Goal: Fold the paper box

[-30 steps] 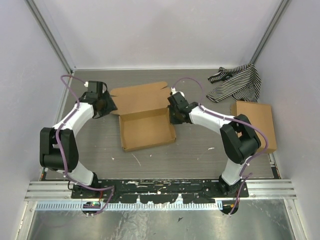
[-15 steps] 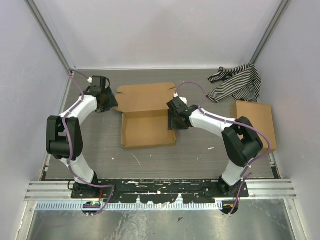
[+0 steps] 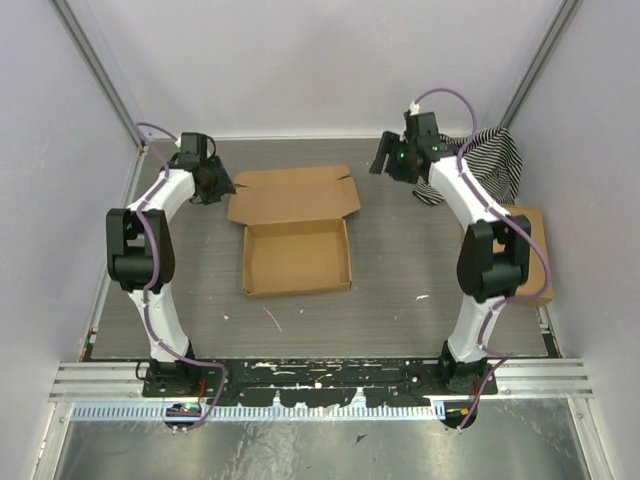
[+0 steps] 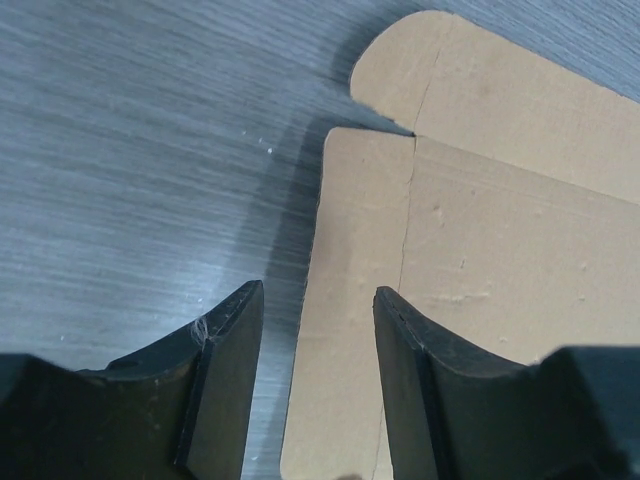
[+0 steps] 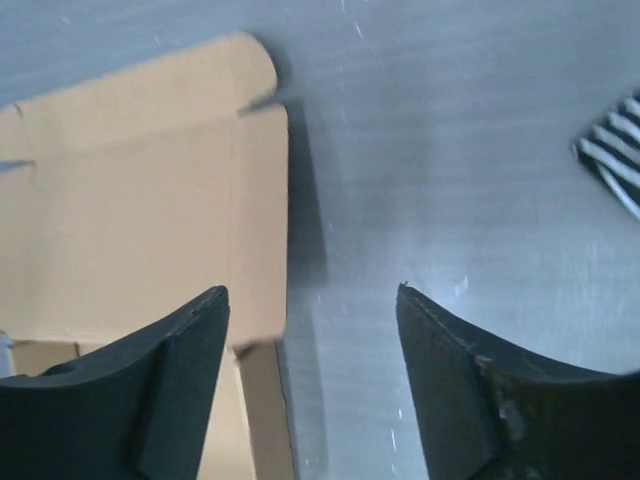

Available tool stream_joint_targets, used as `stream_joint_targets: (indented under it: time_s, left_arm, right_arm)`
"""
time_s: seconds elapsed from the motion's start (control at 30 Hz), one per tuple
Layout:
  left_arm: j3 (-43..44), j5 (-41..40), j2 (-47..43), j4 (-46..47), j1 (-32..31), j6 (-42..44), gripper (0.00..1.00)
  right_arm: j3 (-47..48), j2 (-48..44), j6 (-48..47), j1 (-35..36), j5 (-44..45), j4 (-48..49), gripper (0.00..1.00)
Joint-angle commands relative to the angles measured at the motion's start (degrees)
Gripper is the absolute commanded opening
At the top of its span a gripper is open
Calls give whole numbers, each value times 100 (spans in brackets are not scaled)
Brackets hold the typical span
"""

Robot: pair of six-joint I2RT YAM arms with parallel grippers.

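Observation:
The paper box (image 3: 297, 257) lies mid-table as a shallow open tray, its lid flap (image 3: 292, 194) spread flat behind it. My left gripper (image 3: 222, 187) is open at the lid's left edge. In the left wrist view the lid's edge (image 4: 350, 300) runs beneath the gap of the left gripper (image 4: 318, 295), and neither finger presses it. My right gripper (image 3: 380, 163) hangs open and empty at the far right, apart from the box. The right wrist view shows the lid's right corner (image 5: 150, 190) under and left of the right gripper (image 5: 312, 290).
A striped cloth (image 3: 482, 165) lies in the far right corner, right behind the right arm. A squarish brown cardboard box (image 3: 525, 235) sits by the right wall, partly hidden by that arm. Walls and frame posts close in on three sides.
My right gripper has opened, let go of the tray's right wall and swung up and back toward the far right. The left gripper has drawn back slightly, still at the lid's left edge.

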Motion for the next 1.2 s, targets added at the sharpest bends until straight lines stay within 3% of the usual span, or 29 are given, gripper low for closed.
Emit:
stream_joint_targets:
  time_s: [0.0,0.17,0.4,0.63,1.0,1.17]
  left_arm:
    - [567,301,353,-399,60,171,54]
    - [948,362,698,-606,80,247,54]
    - [1104,415,965,-711,89,300,54]
    - [1148,649,1082,-606,89,236,53]
    - [1204,905,1022,-585,26,170,42]
    - [1393,771,914,-743,-191,312,41]
  right_arm:
    - [1128,1271,-344,-303,-1628,93,68]
    - [1981,2201,-422,-313,-2384,-55,62]
    - [2061,2549,-460,-277,-2794,43,62]
    - [2093,2590,-488,-155,-2884,49,61]
    - [2430,2638,-602,138,-2539,-311,38]
    - [2549,2544,-742,280,-2095,-549,36]
